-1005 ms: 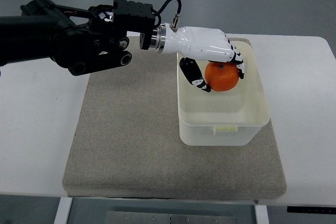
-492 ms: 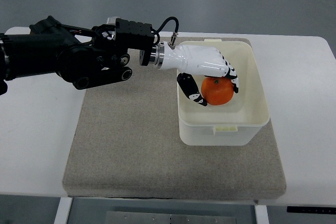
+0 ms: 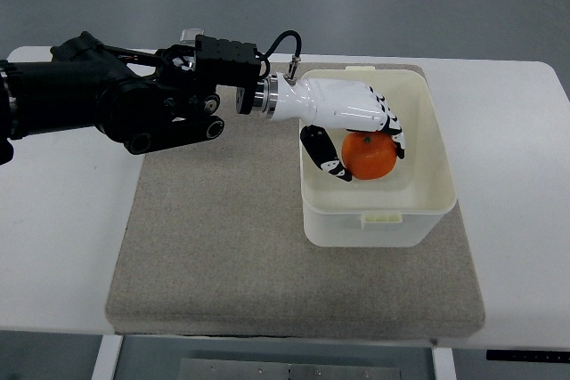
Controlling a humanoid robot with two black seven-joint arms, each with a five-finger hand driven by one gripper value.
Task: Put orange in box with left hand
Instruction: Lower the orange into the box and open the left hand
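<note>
— Where's the orange (image 3: 369, 156)?

— Inside the box (image 3: 431, 186), toward the left half. Held by the left hand (image 3: 349, 120), white shell over the top of the fruit, dark thumb (image 3: 322, 154) pressed against the left side, fingertips (image 3: 398, 141) curled round the right.

— Resting on the bottom, or hanging?

— Cannot tell from above. Clear of the right and near walls, though.

— And the hand itself?

— Closed round the orange, wrapped from above. Wrist crossing the box's left rim, white forearm joined to a silver collar, then the black arm (image 3: 116, 100) running off to the left edge. Black cable (image 3: 283, 46) looping up behind the wrist.

— What about the box?

— Cream plastic, rectangular, open on top, small tab (image 3: 381, 217) on the near rim. Sitting on the right part of a grey mat (image 3: 214, 246), near the mat's far right corner.

— And under the mat?

— White worktop (image 3: 521, 211), mat laid square on it, bare margins left and right. Grey floor beyond the far edge.

— Anything of the other arm?

— Nothing on the right side.
</note>
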